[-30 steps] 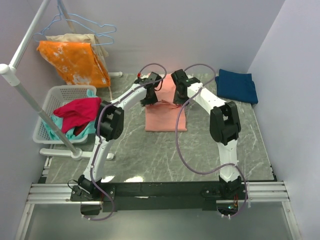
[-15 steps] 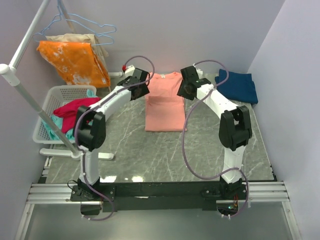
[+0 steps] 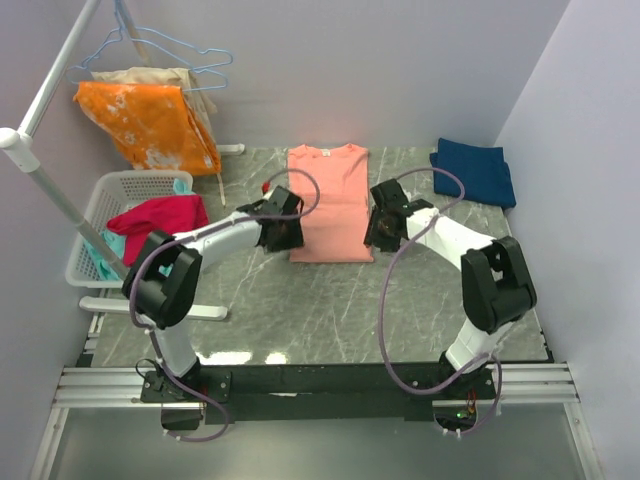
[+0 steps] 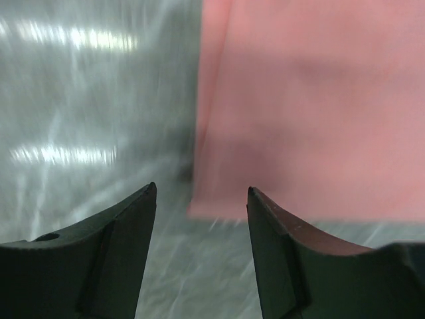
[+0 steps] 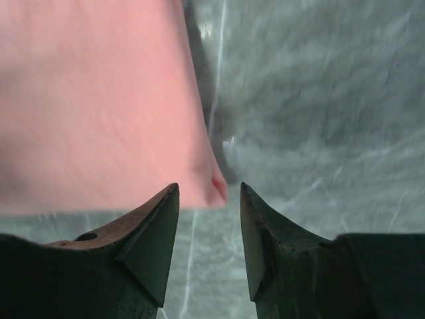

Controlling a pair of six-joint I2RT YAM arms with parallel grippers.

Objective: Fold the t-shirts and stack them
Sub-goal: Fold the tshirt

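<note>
Salmon-pink t-shirt [image 3: 330, 200] lies flat — left fingers [image 4: 126, 252] and right fingers [image 5: 146, 246] gape empty at its near corners.

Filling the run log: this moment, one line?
left hand: open at pink shirt near-left corner | right hand: open at near-right corner | navy shirt: folded, far right

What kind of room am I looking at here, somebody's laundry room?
Probably not a home. It looks like a robot test booth staged as a laundry corner: two robot arms bolted to a marble-look table, a white laundry basket of clothes, and a clothes rack draped with an orange cloth.
</note>
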